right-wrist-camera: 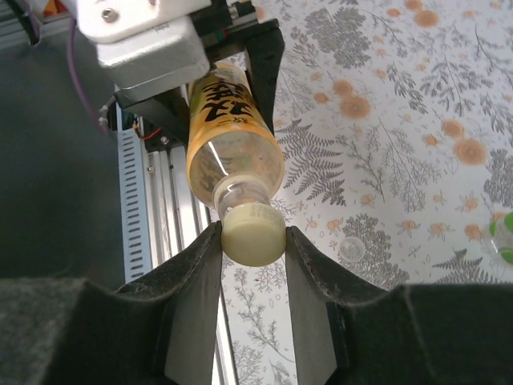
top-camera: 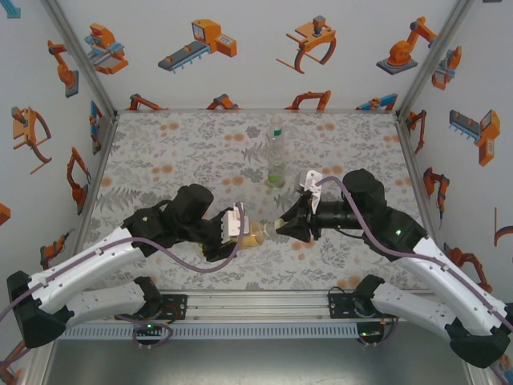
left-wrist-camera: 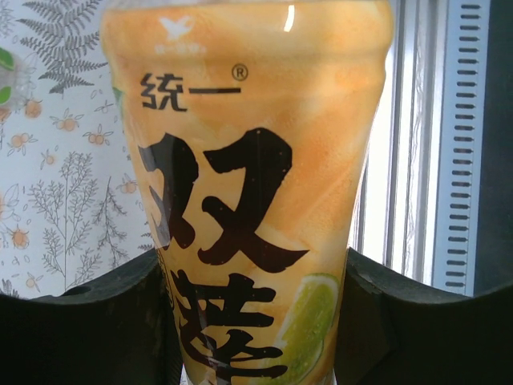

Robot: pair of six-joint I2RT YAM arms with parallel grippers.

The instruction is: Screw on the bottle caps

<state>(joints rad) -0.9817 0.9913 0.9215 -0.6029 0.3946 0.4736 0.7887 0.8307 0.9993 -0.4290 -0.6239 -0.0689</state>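
Right hand (right-wrist-camera: 252, 237) around cap (right-wrist-camera: 253, 241) (bottle (right-wrist-camera: 231, 136) in left hand (left-wrist-camera: 255, 281))

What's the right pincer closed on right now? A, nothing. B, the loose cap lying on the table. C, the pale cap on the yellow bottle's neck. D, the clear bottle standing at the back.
C: in the right wrist view the right pincer clamps the pale cap from both sides, on the neck of the yellow bottle.
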